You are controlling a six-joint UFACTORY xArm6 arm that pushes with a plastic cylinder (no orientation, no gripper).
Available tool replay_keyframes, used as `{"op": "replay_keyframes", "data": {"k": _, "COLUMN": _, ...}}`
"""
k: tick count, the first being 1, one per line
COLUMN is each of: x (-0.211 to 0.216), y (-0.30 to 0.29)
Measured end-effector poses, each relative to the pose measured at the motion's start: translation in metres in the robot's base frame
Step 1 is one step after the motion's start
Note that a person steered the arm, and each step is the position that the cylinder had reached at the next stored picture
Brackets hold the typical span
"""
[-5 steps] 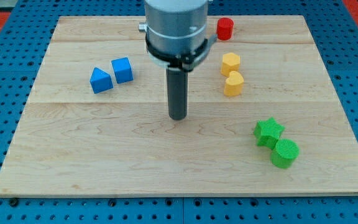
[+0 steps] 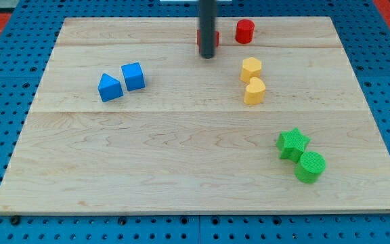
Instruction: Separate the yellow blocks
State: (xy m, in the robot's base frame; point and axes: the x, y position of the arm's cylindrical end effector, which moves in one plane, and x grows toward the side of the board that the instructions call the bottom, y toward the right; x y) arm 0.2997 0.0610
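Two yellow blocks touch each other right of centre: a yellow hexagonal block [image 2: 251, 68] above and a yellow heart-shaped block [image 2: 254, 91] below it. My tip [image 2: 208, 55] stands near the view's top, up and to the left of the yellow hexagonal block, with a clear gap between them. The rod hides most of a red block [image 2: 199, 39] just behind it.
A red cylinder [image 2: 244, 31] sits at the top, right of my tip. A blue triangular block [image 2: 110, 87] and a blue cube [image 2: 133, 76] sit at the left. A green star [image 2: 292, 144] and a green cylinder [image 2: 310, 167] sit at the lower right on the wooden board [image 2: 181, 169].
My tip has moved from the board's centre up toward the view's top and slightly right. The arm's body has left the view. No block has moved.
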Motion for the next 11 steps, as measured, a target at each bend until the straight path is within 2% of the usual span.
{"op": "replay_keyframes", "data": {"k": 1, "x": 0.040, "y": 0.020}}
{"op": "replay_keyframes", "data": {"k": 3, "x": 0.148, "y": 0.048}}
{"op": "replay_keyframes", "data": {"k": 4, "x": 0.140, "y": 0.051}}
{"op": "replay_keyframes", "data": {"k": 5, "x": 0.099, "y": -0.001}}
{"op": "replay_keyframes", "data": {"k": 6, "x": 0.057, "y": 0.041}}
{"op": "replay_keyframes", "data": {"k": 7, "x": 0.072, "y": 0.057}}
{"op": "replay_keyframes", "data": {"k": 8, "x": 0.126, "y": 0.125}}
{"op": "replay_keyframes", "data": {"k": 9, "x": 0.128, "y": 0.115}}
{"op": "replay_keyframes", "data": {"k": 10, "x": 0.062, "y": 0.169}}
{"op": "replay_keyframes", "data": {"k": 11, "x": -0.001, "y": 0.153}}
